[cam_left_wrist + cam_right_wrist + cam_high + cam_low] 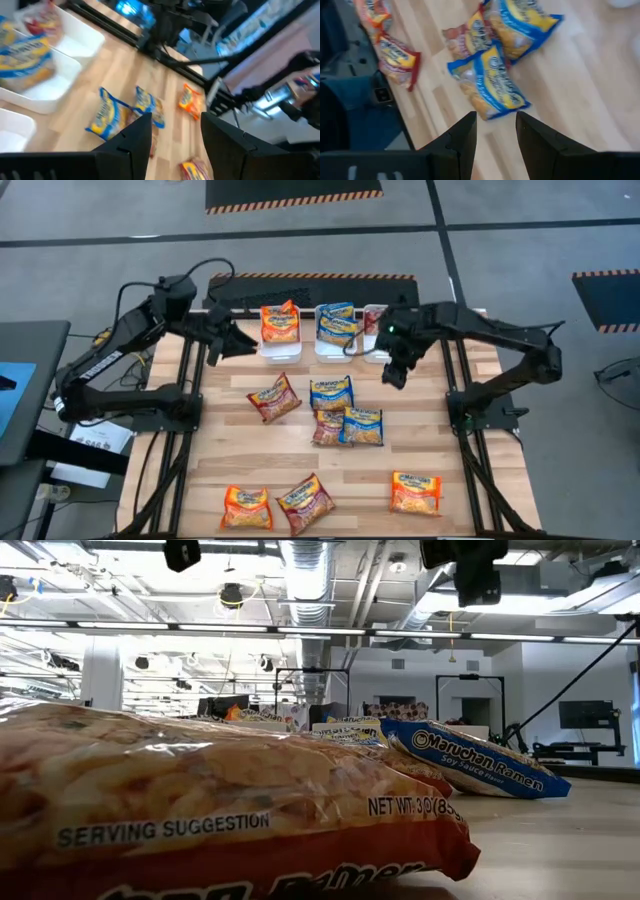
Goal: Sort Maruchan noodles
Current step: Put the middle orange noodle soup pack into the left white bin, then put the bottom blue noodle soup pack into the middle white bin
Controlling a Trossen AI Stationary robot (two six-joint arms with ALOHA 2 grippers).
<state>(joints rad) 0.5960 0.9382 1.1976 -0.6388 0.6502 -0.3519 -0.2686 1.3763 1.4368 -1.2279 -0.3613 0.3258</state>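
Sorting partly done: three bins [281, 350] at the worktop's far edge hold orange, blue and red Maruchan noodles [280, 323]. Seven packets [331, 391] lie loose on the worktop [230, 450]. Left tool [236, 340] and right tool [396, 372] both open, empty.

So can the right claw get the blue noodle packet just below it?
Probably yes. The right claw hangs open and empty above the table, and the blue noodle packet lies tilted beside it, with one side on a red packet and nothing on top.
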